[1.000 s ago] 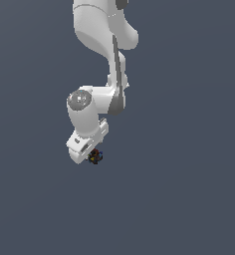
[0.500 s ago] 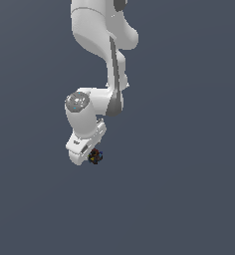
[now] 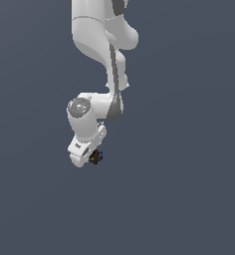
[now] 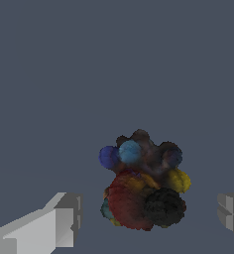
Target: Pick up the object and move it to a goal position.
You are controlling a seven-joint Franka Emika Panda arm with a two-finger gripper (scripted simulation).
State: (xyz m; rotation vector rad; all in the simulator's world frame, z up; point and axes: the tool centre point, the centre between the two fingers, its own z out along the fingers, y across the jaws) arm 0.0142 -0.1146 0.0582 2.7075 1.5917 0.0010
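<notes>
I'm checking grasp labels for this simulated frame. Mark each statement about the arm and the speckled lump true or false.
1. The gripper is clamped shut on the object. False: gaps show between each finger and it.
2. The object lies between the two fingers. True.
3. The object is one plain white colour. False: it is dark with red, yellow, blue and black patches.
4. In the exterior view, the object sits at the gripper's tip. True.

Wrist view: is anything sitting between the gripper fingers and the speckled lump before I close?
Nothing visible does. The lump lies in the open gap of the gripper, with bare grey floor between it and each finger. Neither finger touches it. No goal marker shows in either view.
</notes>
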